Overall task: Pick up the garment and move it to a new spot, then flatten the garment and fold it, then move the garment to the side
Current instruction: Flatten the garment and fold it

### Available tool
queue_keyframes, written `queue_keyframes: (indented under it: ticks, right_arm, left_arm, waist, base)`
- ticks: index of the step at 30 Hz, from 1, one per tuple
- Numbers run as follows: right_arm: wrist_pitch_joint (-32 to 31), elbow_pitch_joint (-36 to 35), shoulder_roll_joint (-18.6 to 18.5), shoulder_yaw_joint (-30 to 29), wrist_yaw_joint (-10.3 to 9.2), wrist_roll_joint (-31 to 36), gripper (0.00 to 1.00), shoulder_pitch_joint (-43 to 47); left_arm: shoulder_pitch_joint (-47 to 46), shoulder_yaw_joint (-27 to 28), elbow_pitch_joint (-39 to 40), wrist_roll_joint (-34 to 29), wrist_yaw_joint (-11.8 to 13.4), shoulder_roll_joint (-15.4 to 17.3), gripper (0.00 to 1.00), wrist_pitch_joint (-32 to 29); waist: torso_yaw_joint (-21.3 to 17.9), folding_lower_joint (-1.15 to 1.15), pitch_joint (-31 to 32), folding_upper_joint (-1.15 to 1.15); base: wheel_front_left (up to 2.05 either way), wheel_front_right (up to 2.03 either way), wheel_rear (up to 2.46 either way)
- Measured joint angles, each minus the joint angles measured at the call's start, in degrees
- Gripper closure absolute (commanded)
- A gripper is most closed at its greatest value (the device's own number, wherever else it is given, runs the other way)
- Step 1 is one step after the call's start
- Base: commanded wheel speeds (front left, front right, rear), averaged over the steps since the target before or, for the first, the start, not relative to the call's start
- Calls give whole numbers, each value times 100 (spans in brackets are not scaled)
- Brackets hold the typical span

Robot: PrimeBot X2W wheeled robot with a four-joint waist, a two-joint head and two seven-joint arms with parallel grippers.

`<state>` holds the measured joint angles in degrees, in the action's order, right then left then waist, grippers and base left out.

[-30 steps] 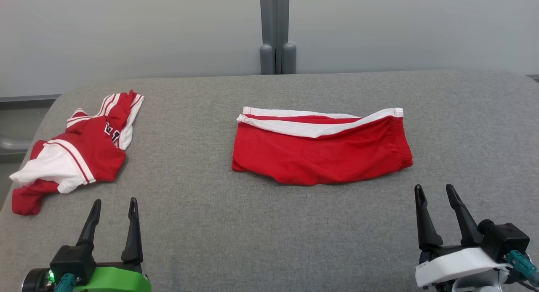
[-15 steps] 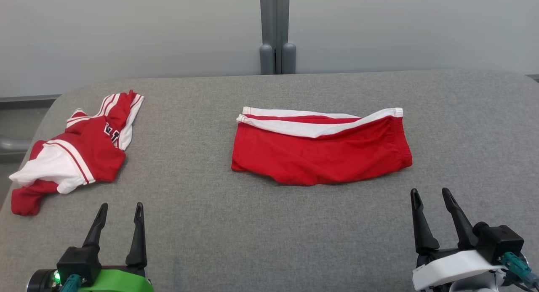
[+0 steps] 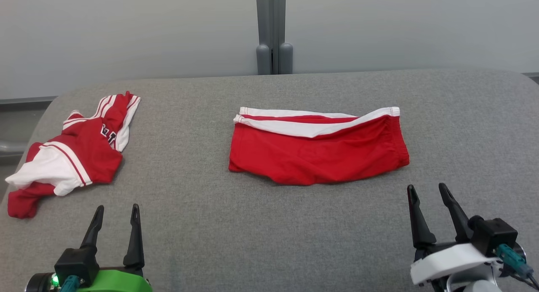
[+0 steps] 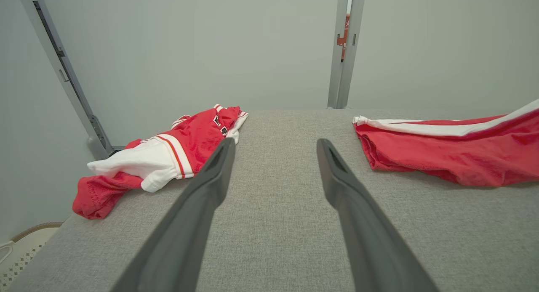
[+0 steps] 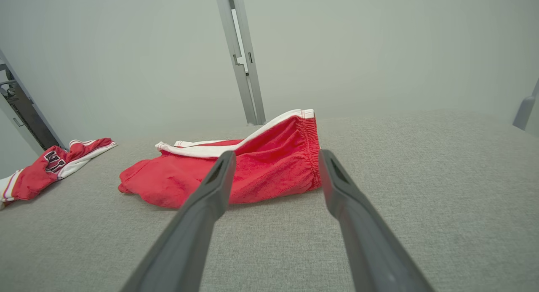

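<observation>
Nearest, at 7 o'clock, the left gripper (image 3: 117,208) points up over the grey padded table (image 3: 219,233), its two dark fingers spread wide and empty. At 5 o'clock the right gripper (image 3: 426,187) is likewise wide, holding nothing. Farther in, just right of centre, the red shorts (image 3: 316,153) with white trim lie folded flat, apart from both grippers. At 10 o'clock a red and white jersey (image 3: 80,151) lies crumpled near the table's left edge. Beyond stands a pale wall with a grey post (image 3: 273,31)
</observation>
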<state>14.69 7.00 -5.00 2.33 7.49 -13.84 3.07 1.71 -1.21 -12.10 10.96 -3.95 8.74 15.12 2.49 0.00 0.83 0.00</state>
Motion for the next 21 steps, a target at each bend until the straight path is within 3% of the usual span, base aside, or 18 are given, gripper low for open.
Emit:
queue_keyframes:
  ticks: [13,17,18,21]
  right_arm:
    - [-258,1239,-539,149,2,303,0,-2091]
    - [-356,2247,-826,-16,2,357,0,-2821]
    - [-367,2930,-959,-64,1,353,0,-3203]
    - [-342,3587,-1002,-122,2,370,0,-3531]
  left_arm:
    - [-312,-77,-5,-108,-7,-263,0,0]
    - [-578,-163,-1,-158,-15,-359,0,0]
    - [-758,-227,-3,-180,-34,-409,0,0]
    - [-895,-275,-32,-210,-58,-446,0,0]
  waist:
    - [178,0,-442,0]
    - [377,0,-758,0]
    - [498,0,-978,0]
    - [614,0,-1202,0]
  base:
    - [0,0,0]
    - [0,0,0]
    - [0,0,0]
    - [0,0,0]
